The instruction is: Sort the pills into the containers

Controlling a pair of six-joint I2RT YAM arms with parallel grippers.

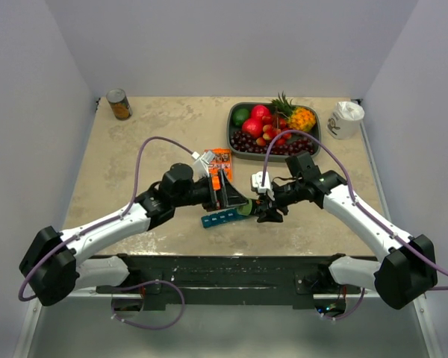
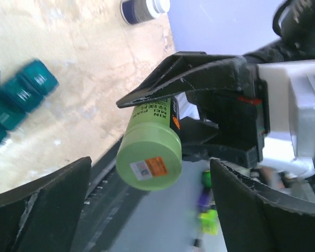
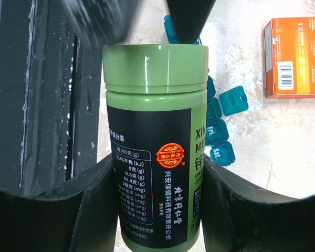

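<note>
Organiser is lying crosswise, closest to your left gripper, which is hanging spread wide. Your right gripper is pinching the green bottle over the organiser's right end.

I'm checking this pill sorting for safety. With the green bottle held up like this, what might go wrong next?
1. Only the right fingers grip the green bottle; the left fingers stand open around its cap without touching it. A slip could drop the bottle near the table edge, perhaps off it.
2. Only the pill organiser's right end lies under the bottle, so pills may spill onto the table once the cap comes off.
</note>
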